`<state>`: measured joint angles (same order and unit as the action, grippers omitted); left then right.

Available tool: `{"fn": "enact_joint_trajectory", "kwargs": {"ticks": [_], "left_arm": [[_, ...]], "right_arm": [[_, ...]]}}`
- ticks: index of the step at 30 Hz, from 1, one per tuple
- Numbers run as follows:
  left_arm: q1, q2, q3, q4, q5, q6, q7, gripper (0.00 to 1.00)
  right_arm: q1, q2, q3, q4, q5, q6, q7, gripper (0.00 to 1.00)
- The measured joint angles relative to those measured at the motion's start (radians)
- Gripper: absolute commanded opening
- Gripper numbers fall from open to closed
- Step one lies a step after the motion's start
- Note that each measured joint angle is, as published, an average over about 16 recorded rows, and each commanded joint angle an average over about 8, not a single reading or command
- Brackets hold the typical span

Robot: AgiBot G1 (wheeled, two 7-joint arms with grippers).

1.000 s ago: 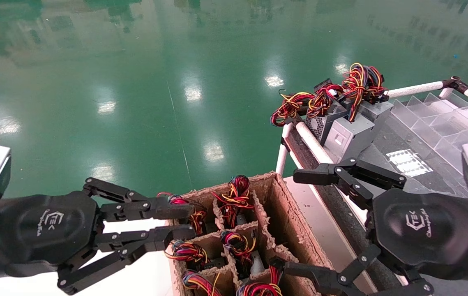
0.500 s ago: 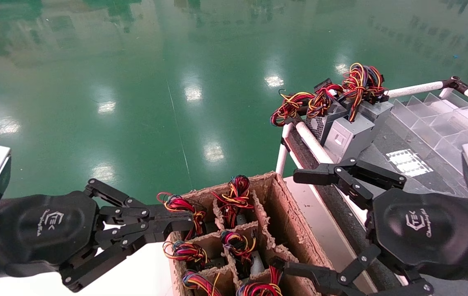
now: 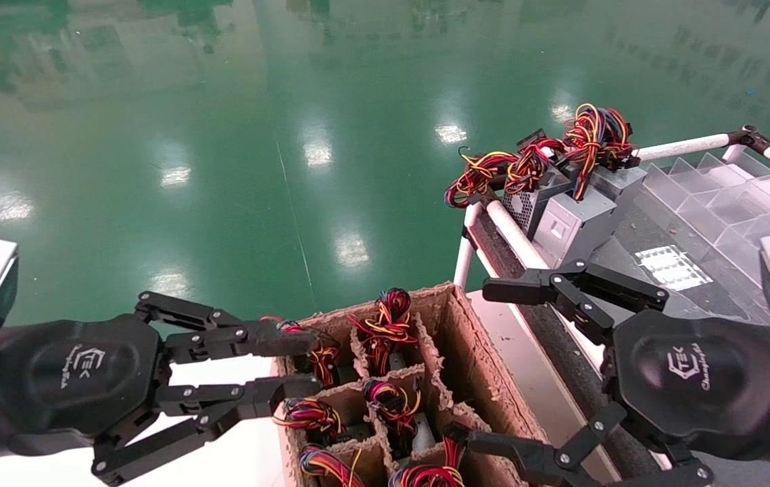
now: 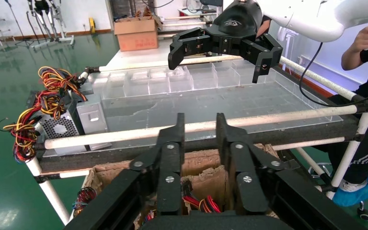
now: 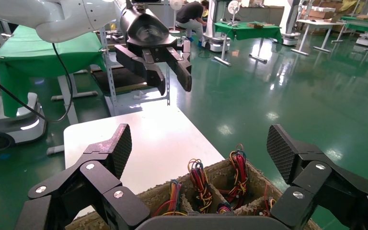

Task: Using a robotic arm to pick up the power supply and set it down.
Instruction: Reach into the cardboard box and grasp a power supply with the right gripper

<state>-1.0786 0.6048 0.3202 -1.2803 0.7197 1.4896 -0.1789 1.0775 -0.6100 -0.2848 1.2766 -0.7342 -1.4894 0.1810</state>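
My left tool point(image 3: 300, 367) fingers reopened, apart over carton's point(image 3: 466, 379) corner wire bundle point(image 3: 303, 341); grasp missed. Right tool point(image 3: 486, 362) open, idle.

Both grippers identical: left gripper point(image 3: 300, 365) and right gripper point(image 3: 479, 362) are matte black, two jointed linkage fingers each, silver screw heads at the pivots. Rounded palms carry a white logo. Finger pads point(image 5: 279, 151) have a fine diamond-knurl texture. Wrists are boxy, silver-grey. Upper arm shells glossy white, with a black cable running alongside.
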Motion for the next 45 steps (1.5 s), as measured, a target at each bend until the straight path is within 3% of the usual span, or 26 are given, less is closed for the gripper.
{"fn": "enact_joint_trajectory", "kwargs": {"ticks": [9, 23, 31, 45], "left_arm": [[-0.001, 0.000, 0.003, 0.001, -0.001, 0.000, 0.001, 1.00], [-0.001, -0.001, 0.004, 0.001, -0.001, 0.000, 0.001, 1.00], [-0.001, -0.001, 0.004, 0.001, -0.002, -0.001, 0.001, 1.00], [-0.001, -0.001, 0.005, 0.001, -0.002, -0.001, 0.002, 1.00]], "right_arm": [[-0.005, 0.011, -0.014, 0.002, -0.053, 0.026, 0.001, 1.00], [0.038, 0.000, -0.135, 0.031, -0.315, 0.051, 0.058, 1.00], [0.058, -0.054, -0.192, 0.015, -0.399, 0.035, 0.051, 0.01], [0.059, -0.140, -0.232, -0.039, -0.473, 0.063, -0.014, 0.00]]}}
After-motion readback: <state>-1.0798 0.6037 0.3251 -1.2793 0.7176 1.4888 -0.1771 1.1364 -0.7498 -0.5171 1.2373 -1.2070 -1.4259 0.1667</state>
